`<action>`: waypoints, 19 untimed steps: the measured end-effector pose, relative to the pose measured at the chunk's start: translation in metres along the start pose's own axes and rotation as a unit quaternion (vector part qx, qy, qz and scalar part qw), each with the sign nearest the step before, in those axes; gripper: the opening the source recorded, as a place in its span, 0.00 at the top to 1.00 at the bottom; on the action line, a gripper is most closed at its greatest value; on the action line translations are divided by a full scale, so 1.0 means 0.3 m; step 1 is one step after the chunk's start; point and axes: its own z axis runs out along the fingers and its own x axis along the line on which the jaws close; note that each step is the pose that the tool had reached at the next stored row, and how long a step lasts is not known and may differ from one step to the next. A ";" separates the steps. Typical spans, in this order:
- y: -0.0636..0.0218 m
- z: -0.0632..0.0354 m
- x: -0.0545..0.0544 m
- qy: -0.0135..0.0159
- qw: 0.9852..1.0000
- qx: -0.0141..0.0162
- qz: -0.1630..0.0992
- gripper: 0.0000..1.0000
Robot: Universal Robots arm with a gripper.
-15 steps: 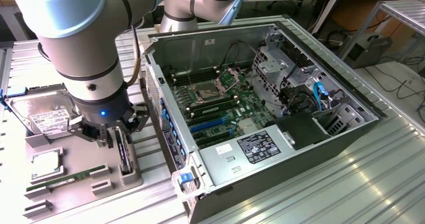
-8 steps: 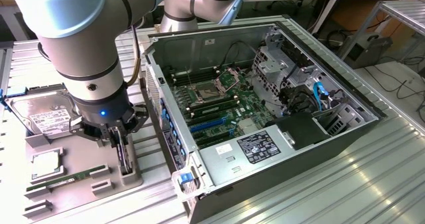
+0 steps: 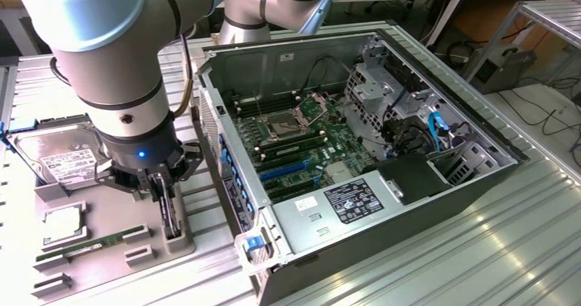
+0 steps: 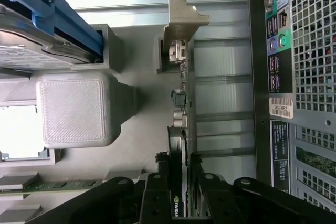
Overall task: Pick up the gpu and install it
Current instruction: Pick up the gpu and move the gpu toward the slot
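The gpu (image 3: 169, 216) is a thin black card standing on its edge in a slot of the grey holder (image 3: 109, 265), at the exterior view's left beside the open computer case (image 3: 363, 149). My gripper (image 3: 162, 183) reaches straight down over it. In the wrist view the black fingers (image 4: 159, 179) press against both faces of the gpu (image 4: 184, 108), whose silver end bracket (image 4: 181, 19) sticks out at the far end. The gripper (image 4: 177, 163) is shut on the card, which still sits in its holder.
The holder also carries a silver hard drive (image 3: 62, 160), a processor chip (image 3: 62, 224) and a green memory stick (image 3: 86, 248). Inside the case lies the motherboard with blue slots (image 3: 286, 171). The case's rear panel (image 4: 299, 77) stands close beside the card.
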 end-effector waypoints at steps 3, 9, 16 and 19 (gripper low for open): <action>0.000 0.000 -0.001 0.002 1.000 0.000 -0.007 0.74; 0.000 -0.004 -0.001 0.004 1.000 0.000 -0.012 0.74; 0.001 -0.025 -0.002 0.005 1.000 0.000 -0.014 0.74; 0.001 -0.042 -0.002 0.006 1.000 0.000 -0.015 0.74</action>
